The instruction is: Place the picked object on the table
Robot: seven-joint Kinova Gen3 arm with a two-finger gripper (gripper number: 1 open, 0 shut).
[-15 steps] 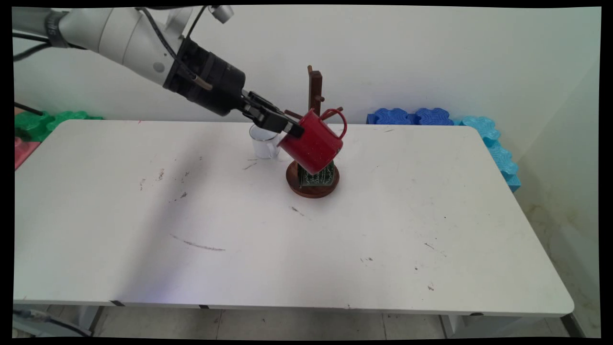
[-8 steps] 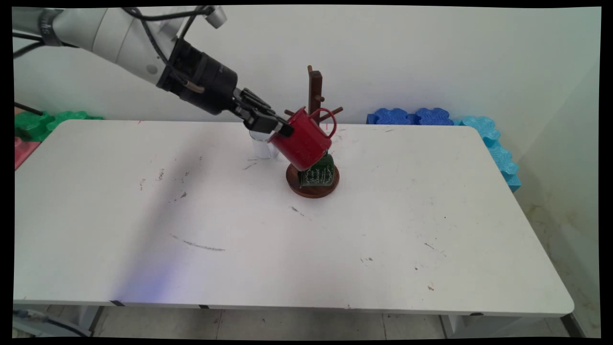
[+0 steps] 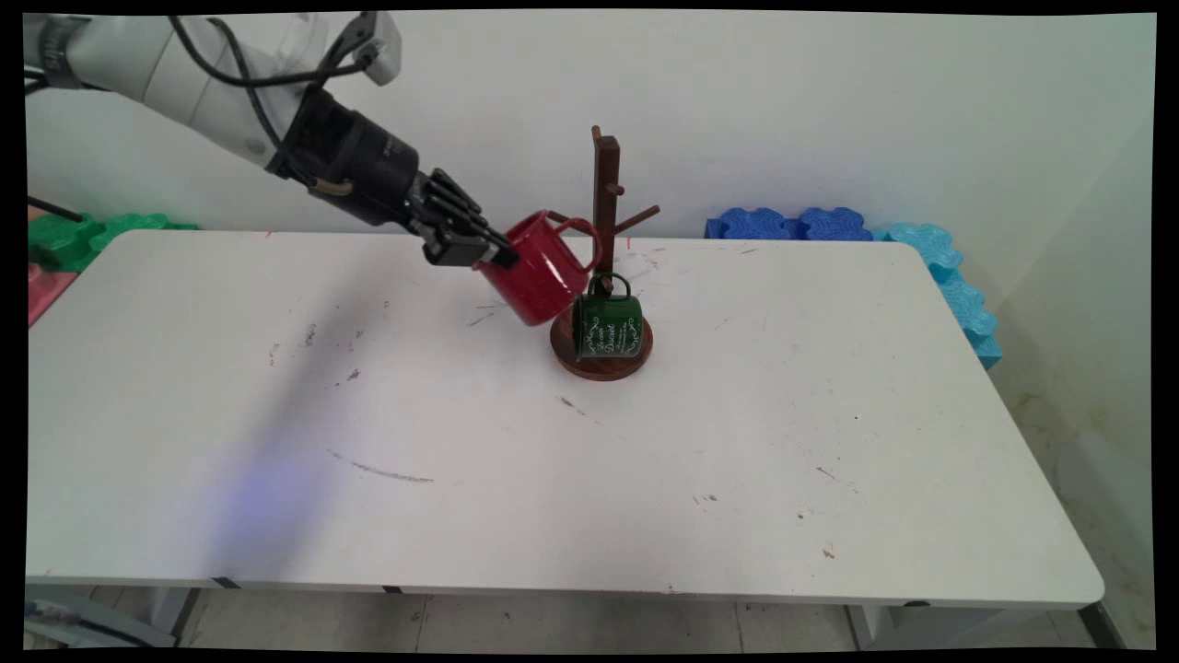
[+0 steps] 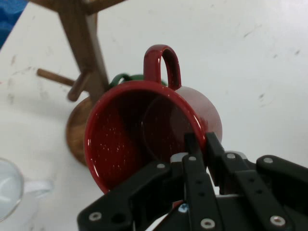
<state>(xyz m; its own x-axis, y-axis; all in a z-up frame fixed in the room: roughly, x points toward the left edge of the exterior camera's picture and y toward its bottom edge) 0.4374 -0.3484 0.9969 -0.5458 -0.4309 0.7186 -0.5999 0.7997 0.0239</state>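
My gripper (image 3: 497, 260) (image 4: 201, 144) is shut on the rim of a red mug (image 3: 537, 269) (image 4: 144, 134), one finger inside and one outside. The mug hangs tilted in the air, just left of a dark wooden mug tree (image 3: 605, 198) (image 4: 84, 38). Its handle (image 3: 578, 235) points toward the tree's post. A green mug (image 3: 608, 324) with white lettering hangs low on the tree, over its round base (image 3: 601, 366). In the hand view only a sliver of the green mug (image 4: 126, 78) shows behind the red one.
A white mug (image 4: 12, 190) stands on the table behind the red mug, hidden in the main view. Blue foam blocks (image 3: 797, 224) line the far right edge, green ones (image 3: 83, 230) the far left. The white table (image 3: 645, 460) carries scuff marks.
The gripper has carried the red mug leftward and slightly down, away from the tree's pegs. The green mug on the tree, hidden before, now shows fully.
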